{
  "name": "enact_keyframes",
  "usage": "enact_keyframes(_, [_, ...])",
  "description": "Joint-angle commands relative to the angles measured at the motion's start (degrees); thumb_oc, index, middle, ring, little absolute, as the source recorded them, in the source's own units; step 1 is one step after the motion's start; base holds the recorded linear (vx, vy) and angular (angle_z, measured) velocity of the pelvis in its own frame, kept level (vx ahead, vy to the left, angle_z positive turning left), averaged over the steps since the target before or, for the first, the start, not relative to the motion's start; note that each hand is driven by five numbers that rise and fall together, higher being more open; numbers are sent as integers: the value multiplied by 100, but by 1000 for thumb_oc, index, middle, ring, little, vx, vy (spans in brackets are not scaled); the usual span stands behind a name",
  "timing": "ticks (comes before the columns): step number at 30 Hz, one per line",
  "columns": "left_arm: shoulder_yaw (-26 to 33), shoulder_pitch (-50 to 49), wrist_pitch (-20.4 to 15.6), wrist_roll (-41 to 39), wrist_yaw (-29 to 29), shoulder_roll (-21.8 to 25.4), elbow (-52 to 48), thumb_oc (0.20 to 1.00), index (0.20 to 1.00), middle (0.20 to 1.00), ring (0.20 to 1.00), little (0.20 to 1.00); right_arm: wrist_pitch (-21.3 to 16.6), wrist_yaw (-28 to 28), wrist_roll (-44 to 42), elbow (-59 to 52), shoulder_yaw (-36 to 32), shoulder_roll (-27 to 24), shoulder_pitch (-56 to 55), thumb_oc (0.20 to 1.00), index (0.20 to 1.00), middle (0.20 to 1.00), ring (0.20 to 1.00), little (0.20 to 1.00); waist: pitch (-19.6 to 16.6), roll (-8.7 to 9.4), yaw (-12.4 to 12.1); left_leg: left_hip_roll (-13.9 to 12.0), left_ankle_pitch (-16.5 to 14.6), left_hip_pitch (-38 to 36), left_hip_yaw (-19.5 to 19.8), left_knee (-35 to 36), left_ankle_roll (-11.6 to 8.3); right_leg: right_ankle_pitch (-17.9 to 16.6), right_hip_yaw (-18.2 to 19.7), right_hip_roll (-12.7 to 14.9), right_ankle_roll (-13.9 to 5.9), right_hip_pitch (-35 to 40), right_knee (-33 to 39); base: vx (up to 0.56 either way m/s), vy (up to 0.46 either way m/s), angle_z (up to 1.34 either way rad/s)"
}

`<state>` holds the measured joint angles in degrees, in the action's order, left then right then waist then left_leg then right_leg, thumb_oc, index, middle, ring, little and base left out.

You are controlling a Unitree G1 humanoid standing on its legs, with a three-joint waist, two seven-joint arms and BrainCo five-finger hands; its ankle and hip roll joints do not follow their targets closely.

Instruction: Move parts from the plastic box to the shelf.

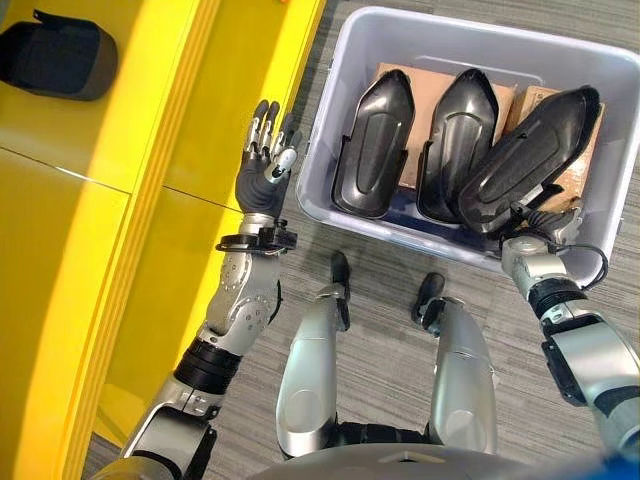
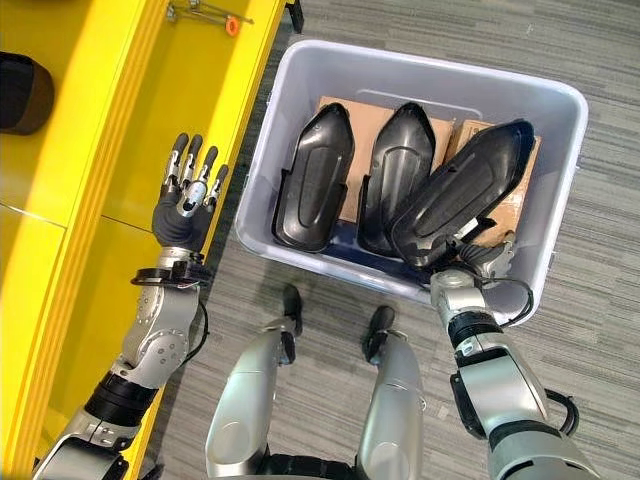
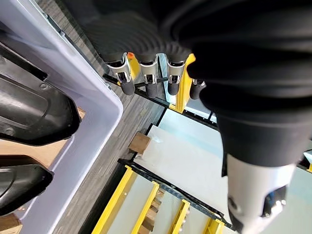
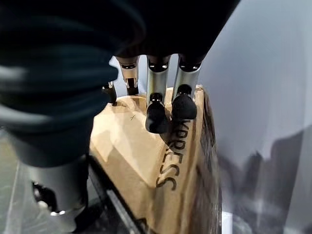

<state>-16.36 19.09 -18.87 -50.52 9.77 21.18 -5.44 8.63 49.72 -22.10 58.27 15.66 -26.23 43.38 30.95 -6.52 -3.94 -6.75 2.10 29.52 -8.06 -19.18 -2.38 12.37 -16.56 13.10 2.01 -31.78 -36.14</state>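
A pale plastic box (image 1: 322,120) stands on the floor with three black moulded parts leaning on cardboard cartons: a left part (image 1: 372,140), a middle part (image 1: 455,140) and a right part (image 1: 530,155) lying slantwise. My right hand (image 2: 470,262) is at the near end of the right part, inside the box's near right corner. In the right wrist view its fingers (image 4: 157,105) reach nearly straight over a carton (image 4: 141,146) and clasp nothing. My left hand (image 1: 262,165) is raised and open, with nothing in it, between the yellow shelf (image 1: 150,150) and the box.
Another black part (image 1: 55,55) lies on the shelf at the far left. A small orange-tipped tool (image 2: 215,15) rests on the shelf's far end. Grey carpet runs between shelf and box. Further yellow racks (image 3: 146,204) show past the left hand.
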Motion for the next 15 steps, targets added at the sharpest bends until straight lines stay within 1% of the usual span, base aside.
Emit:
enact_keyframes(1, [-17,-92,-351,-12,-189,117,-374,1000,1000,1000,1000,1000,-82,-254,20,71,325,421,20,1000,1000,1000,1000,1000,-115,-73,-197,196,-392,-24,-42,-9,189,-61,471,16,-272,115,-25,0,0,0])
enact_keyframes(3, [-4,-115,-358,-26,-203,119,-396,1000,1000,1000,1000,1000,-232,-253,-79,6,310,459,58,1000,1000,1000,1000,1000,-115,-73,-214,201,-396,-28,-36,-2,191,-57,465,13,-273,121,-21,0,0,0])
enact_keyframes(6, [59,-145,-322,-53,-275,94,-411,1000,1000,1000,1000,1000,-291,-363,-271,-160,263,558,89,1000,1000,1000,1000,1000,-115,-53,-234,199,-404,-53,-34,21,187,-58,458,7,-279,147,15,0,0,0])
enact_keyframes(10, [104,-147,-276,-30,-317,30,-388,1000,1000,1000,1000,1000,-194,-366,-191,-250,298,639,47,1000,1000,1000,1000,1000,-115,-22,-230,184,-406,-64,-28,-3,171,-58,463,-2,-283,153,0,5,8,0])
enact_keyframes(11, [102,-147,-290,7,-312,-1,-377,1000,1000,1000,1000,1000,-114,-389,-94,-294,334,658,-2,1000,1000,1000,1000,1000,-115,-6,-216,169,-413,-37,-33,-35,171,-60,468,-3,-285,124,-25,0,0,0])
enact_keyframes(12, [113,-146,-280,16,-304,-12,-387,1000,1000,1000,1000,1000,-110,-413,-69,-332,366,672,-37,702,702,702,702,702,-115,-3,-211,168,-413,-28,-36,-39,171,-59,469,-5,-285,119,-23,17,31,0])
enact_keyframes(13, [104,-143,-284,26,-261,-15,-399,1000,1000,1000,1000,1000,-86,-504,-2,-349,404,690,-63,200,200,200,200,200,-115,-3,-206,167,-414,-22,-41,-43,171,-59,469,-6,-285,114,-24,0,0,0])
enact_keyframes(14, [85,-138,-299,24,-219,-14,-395,1000,1000,1000,1000,1000,-51,-491,64,-392,480,717,-66,200,200,200,200,200,-115,-3,-208,168,-416,-2,-50,-59,172,-59,468,-1,-284,94,-40,23,39,1])
enact_keyframes(15, [85,-123,-329,33,-215,-25,-367,1000,1000,1000,1000,1000,69,-426,146,-424,541,762,-20,200,200,200,200,200,-115,-7,-221,174,-415,14,-52,-58,170,-55,457,4,-284,84,-44,22,42,0])
